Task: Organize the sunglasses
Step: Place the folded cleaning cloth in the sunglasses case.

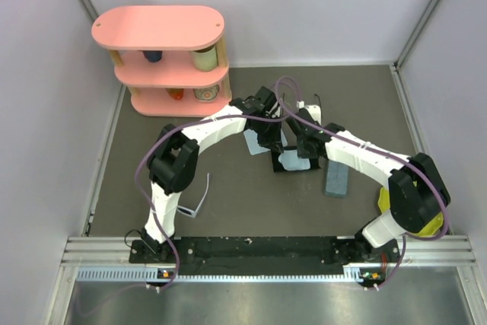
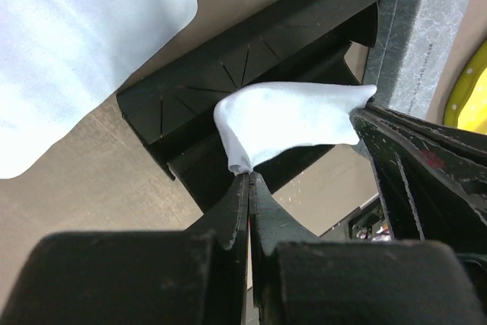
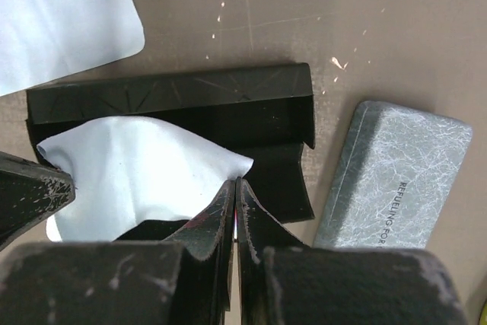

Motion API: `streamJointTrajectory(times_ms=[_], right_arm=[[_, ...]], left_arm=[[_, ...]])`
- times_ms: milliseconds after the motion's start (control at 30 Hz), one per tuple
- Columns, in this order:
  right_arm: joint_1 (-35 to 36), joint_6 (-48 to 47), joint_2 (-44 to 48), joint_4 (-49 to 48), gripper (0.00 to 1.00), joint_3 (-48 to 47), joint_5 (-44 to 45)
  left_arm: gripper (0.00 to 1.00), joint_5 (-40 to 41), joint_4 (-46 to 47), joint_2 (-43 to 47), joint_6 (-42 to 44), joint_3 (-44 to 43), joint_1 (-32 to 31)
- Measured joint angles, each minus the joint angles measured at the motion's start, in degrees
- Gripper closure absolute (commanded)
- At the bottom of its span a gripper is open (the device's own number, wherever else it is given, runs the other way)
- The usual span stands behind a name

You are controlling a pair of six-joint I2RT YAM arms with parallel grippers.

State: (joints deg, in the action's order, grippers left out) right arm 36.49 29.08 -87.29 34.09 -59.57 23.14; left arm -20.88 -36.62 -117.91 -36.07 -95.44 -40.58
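— Since we start at the left: the white sunglasses [image 1: 205, 192] lie on the table [image 1: 251, 195], partly hidden under our left arm [image 1: 171, 165]. Only a pale temple and a bit of frame show. How do we think they'll handle?

— Light and rigid, we judge, with slick plastic and lenses that scratch. We'd take them at the bridge or the thick top rim, never across the lenses. The temple seems to be unfolded, so it may swing at its hinge when lifted.

— Moving right, what is our left gripper [image 2: 248, 179] doing?

— Its jaws are pressed together on one corner of the light blue cloth [image 2: 289, 123]. A spare cloth [image 2: 68, 51] lies flat further left in that wrist view. The pinched cloth hangs limp over the open black case [image 3: 190, 97].

— And our right gripper [image 3: 236, 184]?

— Its jaws are closed tight on the opposite edge of the same cloth, so we hold it between our two grippers above the case. It is soft and nearly weightless, and we expect it to sag wherever we let go.

— Further right?

— The grey-blue case [image 3: 396, 180] lies shut, just beside the black one. We can't pick out the wire-framed pair with any confidence. We'd expect it to be flimsier and best held at the bridge.
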Motion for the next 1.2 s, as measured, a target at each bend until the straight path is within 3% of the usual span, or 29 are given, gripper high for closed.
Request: streamJointTrajectory(times_ms=[1200], right_arm=[[-3.04,-2.05,-3.15,-5.35,1.00,2.21,2.75]], left_arm=[[1.00,4.09,-0.02,-5.38,1.09,-2.93,-0.81]])
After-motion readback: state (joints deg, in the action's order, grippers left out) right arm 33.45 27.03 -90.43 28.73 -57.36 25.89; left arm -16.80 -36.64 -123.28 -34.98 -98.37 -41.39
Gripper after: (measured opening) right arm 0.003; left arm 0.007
